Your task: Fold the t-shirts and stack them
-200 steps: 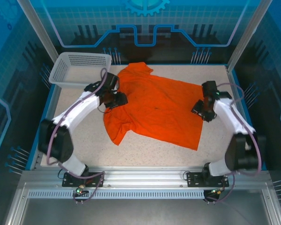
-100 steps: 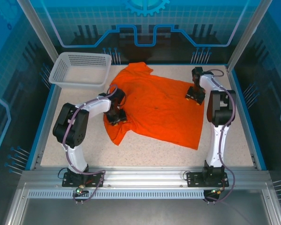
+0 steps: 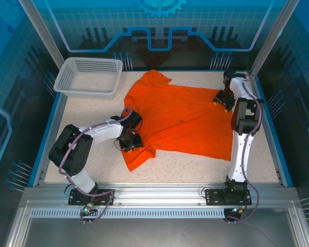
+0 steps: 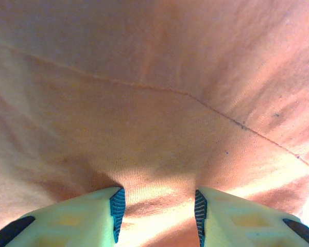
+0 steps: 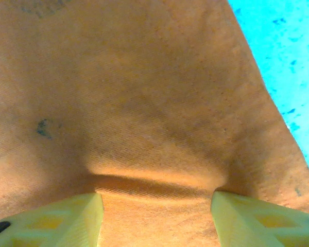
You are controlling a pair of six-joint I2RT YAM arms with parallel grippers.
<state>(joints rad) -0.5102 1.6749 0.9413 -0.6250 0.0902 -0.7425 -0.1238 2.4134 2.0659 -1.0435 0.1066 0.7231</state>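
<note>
Reading this as the spread-and-flatten step, before any fold. The t-shirt (image 3: 180,121) is lying open on the table (image 3: 92,164), centre to far right, with its far-left tip near the white basket (image 3: 87,77) but not touching it. The left gripper (image 3: 130,145) is sitting on the near-left part of the shirt, and a flap of cloth is sticking out toward the near edge just beside it. In the left wrist view orange cloth is bunching up between the jaws, but they are apart and not pinching it. The right gripper (image 3: 222,99) is working the far-right corner; in the right wrist view a ridge of cloth is tenting up between its jaws, but they are apart too, with a wider gap, and not pinching it. The cloth between the two grippers is looking fairly taut, with a few creases running across. No fold is made and nothing is stacked, so I'm calling it early in the task. The next move is calling for even tension from both sides, laying the shirt flat without dragging it off the table edge, then gripping one side to bring it over.
</note>
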